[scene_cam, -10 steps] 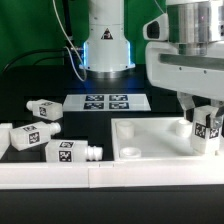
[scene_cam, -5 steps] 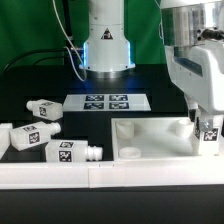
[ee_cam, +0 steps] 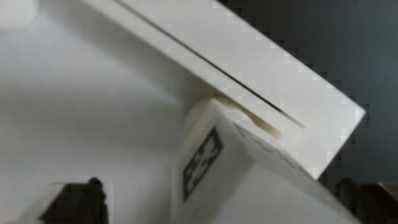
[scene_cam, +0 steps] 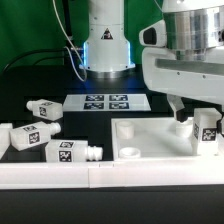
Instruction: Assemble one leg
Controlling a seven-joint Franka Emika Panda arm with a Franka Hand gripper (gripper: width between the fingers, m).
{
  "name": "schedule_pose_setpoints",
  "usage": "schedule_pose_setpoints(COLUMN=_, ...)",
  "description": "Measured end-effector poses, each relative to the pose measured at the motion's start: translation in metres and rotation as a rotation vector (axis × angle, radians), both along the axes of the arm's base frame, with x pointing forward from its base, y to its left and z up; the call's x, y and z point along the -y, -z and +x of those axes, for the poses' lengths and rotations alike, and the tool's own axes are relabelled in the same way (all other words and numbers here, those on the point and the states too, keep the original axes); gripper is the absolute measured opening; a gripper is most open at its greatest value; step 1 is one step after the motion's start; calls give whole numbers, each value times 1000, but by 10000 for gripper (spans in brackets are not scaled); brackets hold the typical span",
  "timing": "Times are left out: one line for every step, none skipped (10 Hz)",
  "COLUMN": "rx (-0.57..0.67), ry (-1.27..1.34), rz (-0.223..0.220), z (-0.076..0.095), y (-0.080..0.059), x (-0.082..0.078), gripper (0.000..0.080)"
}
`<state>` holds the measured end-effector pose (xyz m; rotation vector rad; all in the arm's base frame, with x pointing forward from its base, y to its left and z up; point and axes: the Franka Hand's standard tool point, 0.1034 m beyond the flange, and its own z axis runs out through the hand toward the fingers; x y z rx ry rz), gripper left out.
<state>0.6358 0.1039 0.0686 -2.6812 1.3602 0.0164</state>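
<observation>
at the exterior view's left four loose legs lie on the black table (scene_cam: 150,108): one (scene_cam: 43,108) farthest back, one (scene_cam: 22,136) at the left edge, one in the middle, one (scene_cam: 71,152) nearest the white rail (scene_cam: 110,177) along the front, its round peg pointing right. behind them, flat on the table in front of my base (scene_cam: 105,40), lies the marker board (scene_cam: 108,101) with its row of tags. right of the loose legs sits the white square top (scene_cam: 150,140), tray-like, a round hole (scene_cam: 128,153) showing in its near left corner. at the top's far right corner the leg (scene_cam: 206,128) stands upright with its tag facing the camera, and my claw (scene_cam: 189,108) hangs just above it, my dark fingers (scene_cam: 179,110) apart and clear of the block, so i am released and gripping nothing. in the wrist view the leg (ee_cam: 231,160) fills the middle, tag side (ee_cam: 203,155) toward me, pressed against the top's raised wall (ee_cam: 267,75); my fingertips (ee_cam: 79,198) show only as dark shapes at either side, not touching it.
</observation>
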Motion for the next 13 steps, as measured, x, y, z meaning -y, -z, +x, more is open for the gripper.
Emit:
schedule_pose_setpoints(rx=6, ry=-47, rz=-2, z=0, y=0, x=0, gripper=648)
schedule_pose_setpoints(rx=20, ry=-182, rz=-19, z=0, y=0, x=0, gripper=648)
schedule_pose_setpoints(rx=37, ry=-437, rz=-69, z=-1, y=1, x=-10, gripper=649)
schedule_pose_setpoints(rx=50, ry=-568, rz=-81, z=0, y=0, x=-12, gripper=649)
schedule_pose_setpoints(rx=44, ry=-524, rz=-79, z=-1, y=1, x=-10, gripper=646)
schedule_pose_setpoints(rx=42, ry=-504, rz=-78, z=-1, y=1, x=-10, gripper=646)
schedule_pose_setpoints(rx=41, ry=-492, rz=-78, z=-1, y=1, x=-10, gripper=463)
schedule_pose_setpoints(rx=29, ry=-411, rz=-74, z=-2, y=2, x=-10, gripper=463)
schedule_pose_setpoints(rx=12, ry=-352, rz=-69, z=-5, y=2, x=-10, gripper=292)
schedule_pose_setpoints(rx=9, ry=-318, rz=-67, z=-4, y=2, x=-10, gripper=285)
schedule_pose_setpoints(rx=-1, ry=-179, rz=-64, z=-4, y=2, x=-12, gripper=285)
schedule_pose_setpoints(rx=-12, ry=-48, rz=-65, z=-4, y=3, x=-16, gripper=285)
schedule_pose_setpoints(rx=-30, ry=109, rz=-60, z=-5, y=3, x=-20, gripper=285)
